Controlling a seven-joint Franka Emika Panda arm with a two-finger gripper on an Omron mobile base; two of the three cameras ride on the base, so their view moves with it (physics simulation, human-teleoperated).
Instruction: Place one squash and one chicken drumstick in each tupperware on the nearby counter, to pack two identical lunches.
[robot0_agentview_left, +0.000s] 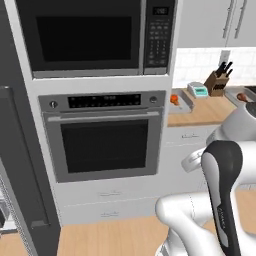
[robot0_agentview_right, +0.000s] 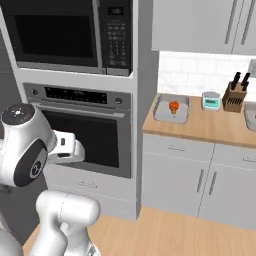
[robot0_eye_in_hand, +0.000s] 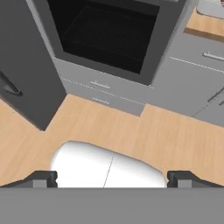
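One squash (robot0_agentview_right: 173, 107) sits in a tupperware (robot0_agentview_right: 162, 116), far from the released pincer (robot0_eye_in_hand: 112, 178).

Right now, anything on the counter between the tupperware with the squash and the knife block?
Yes: a small grey kitchen scale stands on the counter between the tupperware holding the squash and the knife block, seen in the right base view.

A small orange-red squash (robot0_agentview_right: 173, 107) sits inside a flat grey tupperware (robot0_agentview_right: 162, 115) at the left end of the light-brown counter (robot0_agentview_right: 210, 128), just right of the oven wall. The edge of a second grey tupperware (robot0_agentview_right: 250, 115) shows far to the right.
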